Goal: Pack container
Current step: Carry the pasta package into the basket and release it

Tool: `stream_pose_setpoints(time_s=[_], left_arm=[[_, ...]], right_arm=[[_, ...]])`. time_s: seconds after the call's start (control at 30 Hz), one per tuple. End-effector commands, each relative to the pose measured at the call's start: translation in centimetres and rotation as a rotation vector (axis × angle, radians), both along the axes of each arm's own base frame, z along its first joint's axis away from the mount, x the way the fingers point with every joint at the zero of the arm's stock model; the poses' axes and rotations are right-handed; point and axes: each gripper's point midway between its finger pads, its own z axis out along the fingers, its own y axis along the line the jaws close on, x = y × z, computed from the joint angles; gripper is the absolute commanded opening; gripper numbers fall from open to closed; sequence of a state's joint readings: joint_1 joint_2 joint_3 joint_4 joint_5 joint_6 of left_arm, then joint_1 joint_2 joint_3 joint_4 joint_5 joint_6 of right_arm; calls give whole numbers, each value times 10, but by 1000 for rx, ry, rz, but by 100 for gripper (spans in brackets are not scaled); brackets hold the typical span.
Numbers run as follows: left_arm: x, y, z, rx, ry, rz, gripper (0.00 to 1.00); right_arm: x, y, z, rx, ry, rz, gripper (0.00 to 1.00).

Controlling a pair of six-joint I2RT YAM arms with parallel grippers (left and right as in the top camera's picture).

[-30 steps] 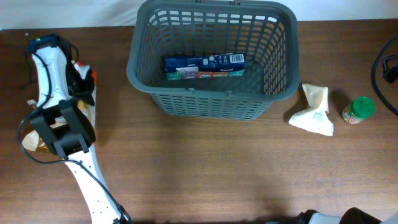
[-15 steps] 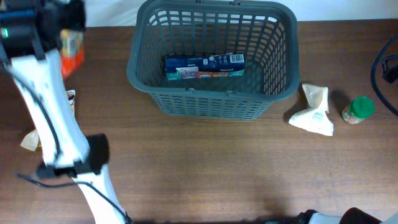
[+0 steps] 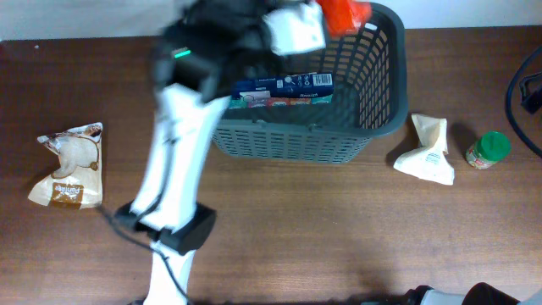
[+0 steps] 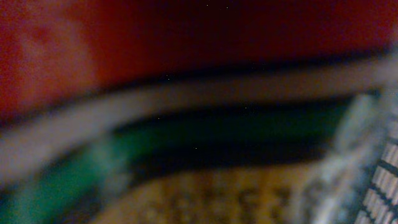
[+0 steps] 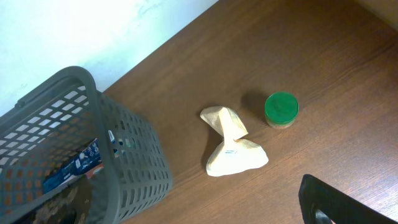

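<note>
From overhead, the container (image 3: pixel 288 140) stands at the back middle of the table (image 3: pixel 339 229), its far rim at the top edge of the picture. A wide strip of bare wood lies in front of it and on both sides.

The left arm (image 3: pixel 174 178) rises from the near edge and reaches over the container's left part, smeared by blur. The left gripper (image 3: pixel 326 19) hangs over the middle of the far rim, clamped on a red packet (image 3: pixel 347 12); its fingers themselves are not clear.

There is one thing in the container, a blue box (image 3: pixel 279 89) lying flat on the floor. On the table are one brown-and-white bag (image 3: pixel 68 165) near the left edge, one cream pouch (image 3: pixel 428 152) just right of the container but apart from it, and one green-lidded jar (image 3: pixel 489 150) beside the pouch, close to the right edge.

The left wrist view is filled by blurred packaging pressed close to the lens: a red band, a pale one, green, then yellowish print.

In the right wrist view the container (image 5: pixel 134 168) sits at the left, with the blue box (image 5: pixel 71 169) inside. The cream pouch (image 5: pixel 233 152) and the jar (image 5: pixel 281 107) lie apart on open wood. Both fingers of the right gripper (image 5: pixel 326 202) show, wide apart.
</note>
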State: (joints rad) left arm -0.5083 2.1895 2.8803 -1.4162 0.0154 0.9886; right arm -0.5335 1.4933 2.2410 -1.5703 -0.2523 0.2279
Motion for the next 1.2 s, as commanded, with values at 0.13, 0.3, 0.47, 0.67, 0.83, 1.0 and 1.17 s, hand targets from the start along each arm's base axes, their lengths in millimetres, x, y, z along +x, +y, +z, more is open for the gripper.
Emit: stream_pose_setpoints(time_s=[0.13,0.3,0.47,0.67,0.83,1.0,1.17], left_arm=[[29,-19,-152,292,222,-41,2],[33,-16,-198,362,301,-32,2],[24,-14,-204,374,341,-24,52],[22,-4,-133,192,256,139,99],[16,61,-27,-54,124,369,99],[9,159,14,-297,131,722,99],[-2,287,-8,-460,234,1202,84]], right_arm=[[0,-2,0,-7,-1,-3,99],[0,-2,0,-7,-1,-2,98],[0,-2,0,-7,-1,-2,99],[0,-2,0,-7,-1,-2,99],[0,-2,0,-7,-1,-2,99],[0,-2,0,-7,-1,-2,99],[0,-2,0,-7,-1,-2,99]])
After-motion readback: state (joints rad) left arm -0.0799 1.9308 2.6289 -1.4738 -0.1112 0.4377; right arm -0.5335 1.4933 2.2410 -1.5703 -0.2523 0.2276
